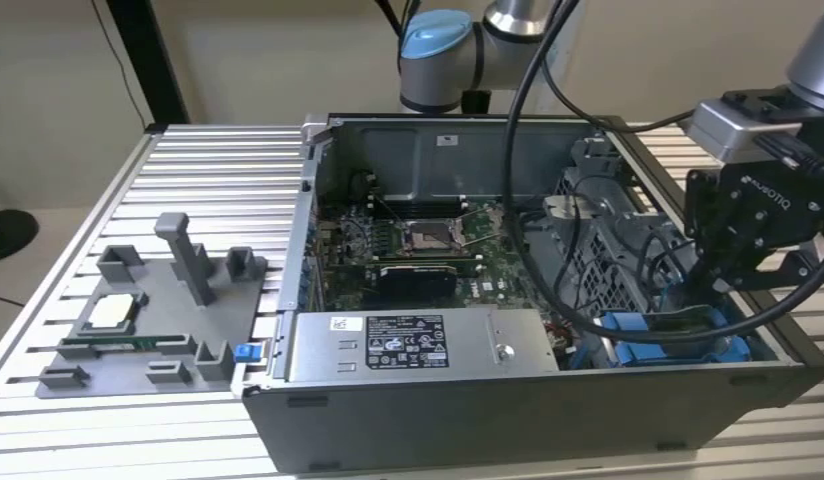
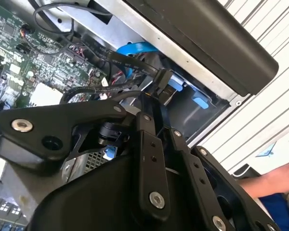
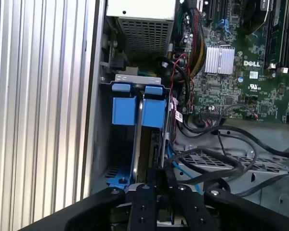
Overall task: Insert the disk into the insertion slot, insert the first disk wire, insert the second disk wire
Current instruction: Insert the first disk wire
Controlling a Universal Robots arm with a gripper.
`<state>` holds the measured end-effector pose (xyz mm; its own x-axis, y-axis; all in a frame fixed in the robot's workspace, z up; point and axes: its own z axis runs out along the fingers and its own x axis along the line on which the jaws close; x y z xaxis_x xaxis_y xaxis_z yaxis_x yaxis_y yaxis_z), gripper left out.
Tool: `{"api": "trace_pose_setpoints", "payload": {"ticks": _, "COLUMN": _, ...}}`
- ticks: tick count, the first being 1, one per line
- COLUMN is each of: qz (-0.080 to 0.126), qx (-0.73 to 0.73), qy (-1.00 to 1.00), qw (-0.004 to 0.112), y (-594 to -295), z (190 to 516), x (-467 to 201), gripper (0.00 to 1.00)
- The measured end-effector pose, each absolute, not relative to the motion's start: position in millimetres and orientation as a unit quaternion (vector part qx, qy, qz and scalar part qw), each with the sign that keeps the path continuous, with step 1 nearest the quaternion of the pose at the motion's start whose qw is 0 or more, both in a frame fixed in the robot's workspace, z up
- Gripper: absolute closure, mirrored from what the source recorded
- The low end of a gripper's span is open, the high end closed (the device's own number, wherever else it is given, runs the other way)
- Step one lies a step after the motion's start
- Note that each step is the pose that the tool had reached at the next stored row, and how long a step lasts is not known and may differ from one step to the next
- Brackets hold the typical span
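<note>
Second wrist view: wire (image 2: 135, 64) in claw (image 2: 158, 98).

The gripper (image 2: 159, 95) hangs close to a black wire (image 2: 130, 61), just beside the insertion slot (image 2: 185, 115) with its blue clip (image 2: 200, 102). The green motherboard (image 2: 38, 62) lies beyond. A person's arm (image 2: 272, 179) is outside the case.

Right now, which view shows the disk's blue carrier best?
The first wrist view: the blue carrier sits unobstructed beside the case wall. In the exterior view, black cables and the gripper cover part of it. The second wrist view shows small blue patches of it past the gripper.
</note>
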<state>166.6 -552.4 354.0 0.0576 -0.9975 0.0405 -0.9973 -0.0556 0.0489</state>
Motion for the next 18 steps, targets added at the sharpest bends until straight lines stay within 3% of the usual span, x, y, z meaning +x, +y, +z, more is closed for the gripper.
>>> {"api": "trace_pose_setpoints", "payload": {"ticks": 18, "qz": -0.002, "qx": 0.722, "qy": -0.691, "qw": 0.032, "y": -555.5, "z": 347.3, "x": 166.7, "gripper": 1.0}}
